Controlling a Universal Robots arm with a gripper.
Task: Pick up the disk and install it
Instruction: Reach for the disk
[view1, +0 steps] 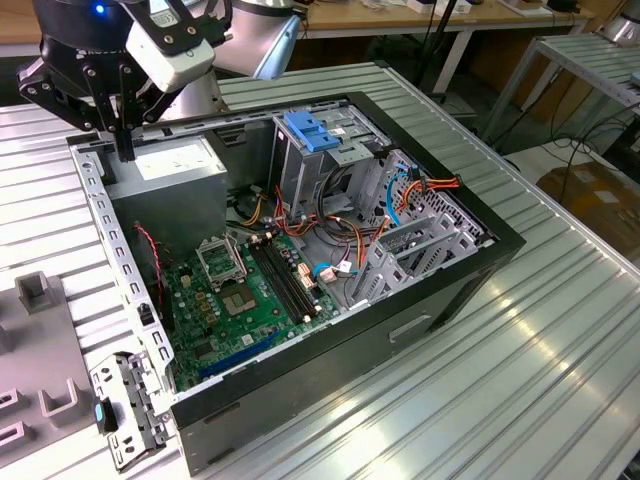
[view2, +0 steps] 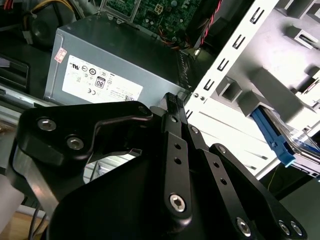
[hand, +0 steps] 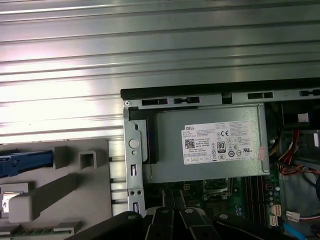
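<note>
In the exterior view my gripper (view1: 124, 150) hangs over the back left corner of the open computer case (view1: 440, 290), just above the grey power-supply box (view1: 170, 165). Its two black fingers are pressed together with nothing between them, as the second wrist view also shows at the gripper (view2: 172, 101). The disk (view2: 295, 147) lies outside the case on a grey holder (view2: 280, 85); only its blue side rail and a strip of its body are seen. In the first wrist view the disk (hand: 25, 162) sits at the picture's edge on the same holder (hand: 65, 185), well apart from the gripper (hand: 175, 222).
Inside the case are a green motherboard (view1: 250, 290), loose cables (view1: 400, 195) and a metal drive cage topped by a blue latch (view1: 312, 132). A metal bracket (view1: 125, 410) lies on the ribbed table (view1: 520, 390) at the case's near left corner.
</note>
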